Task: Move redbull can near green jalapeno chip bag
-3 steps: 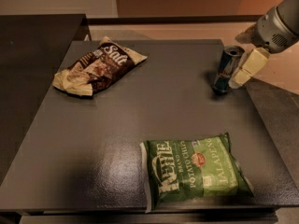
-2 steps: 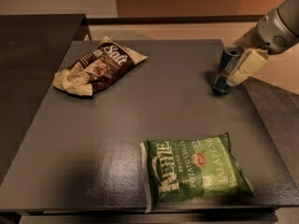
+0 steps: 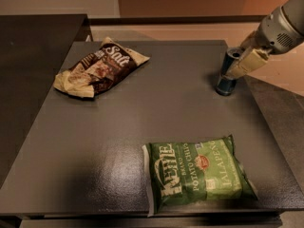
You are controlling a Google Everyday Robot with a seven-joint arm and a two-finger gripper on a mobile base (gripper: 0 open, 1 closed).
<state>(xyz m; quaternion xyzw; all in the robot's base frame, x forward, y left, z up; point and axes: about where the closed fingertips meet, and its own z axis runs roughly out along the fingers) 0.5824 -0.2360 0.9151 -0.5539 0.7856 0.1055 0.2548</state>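
Camera view: gripper [image 3: 232, 70] at redbull can [image 3: 225, 85]

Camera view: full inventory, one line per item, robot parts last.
can: one, dark blue and silver, standing at the table's far right edge
green chip bag: one, green with white lettering, lying flat near the front right
brown and cream bag: one, crumpled, far left
table: one, dark grey, holds all three items
counter: one, dark, left of the table
arm: one, grey, coming in from the upper right
claw: one, cream, against the can's right side
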